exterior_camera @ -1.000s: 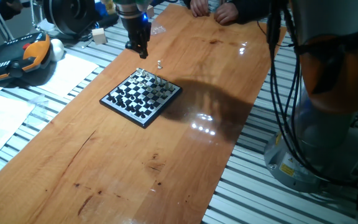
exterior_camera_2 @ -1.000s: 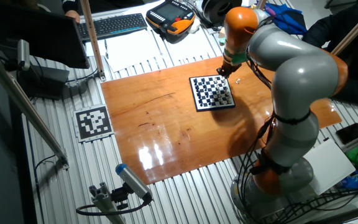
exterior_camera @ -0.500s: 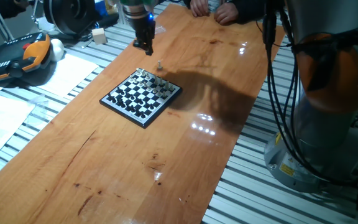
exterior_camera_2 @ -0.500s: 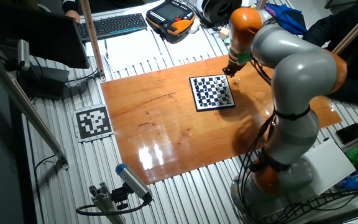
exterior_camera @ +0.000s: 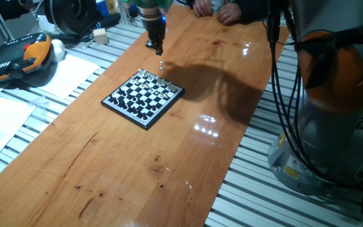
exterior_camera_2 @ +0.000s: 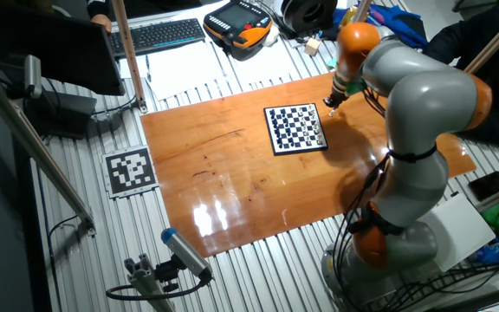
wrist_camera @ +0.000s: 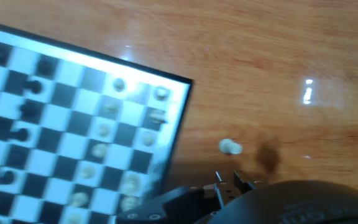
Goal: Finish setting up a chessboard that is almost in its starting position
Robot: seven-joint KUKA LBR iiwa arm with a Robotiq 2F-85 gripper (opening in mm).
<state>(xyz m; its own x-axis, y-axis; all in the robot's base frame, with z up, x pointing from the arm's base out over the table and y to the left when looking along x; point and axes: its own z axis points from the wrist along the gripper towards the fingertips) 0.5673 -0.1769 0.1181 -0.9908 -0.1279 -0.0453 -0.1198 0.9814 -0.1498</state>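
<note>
On the left of the wooden table (exterior_camera: 188,157) lies the chessboard (exterior_camera: 143,96), flat, with its black rim and its rows of very small black and white pieces. It looks light for its size, stiff and flat, so I judge it can slide on the smooth wood if something pushes its edge.

Just beyond its far right corner one white piece (exterior_camera: 161,65) stands alone on the table, apart from the board. In the hand view the same piece (wrist_camera: 230,147) is just beside the rim, not touching it. This piece is tiny, hard and probably smooth, so it could easily tip or slip out of a loose grip. I think the best hold is across its narrow body, low near the base, with the fingers coming straight from above.

Almost straight above the piece hangs the hand (exterior_camera: 155,46), not touching it. It carries nothing visible, but whether the fingers are apart or together I cannot tell.
</note>
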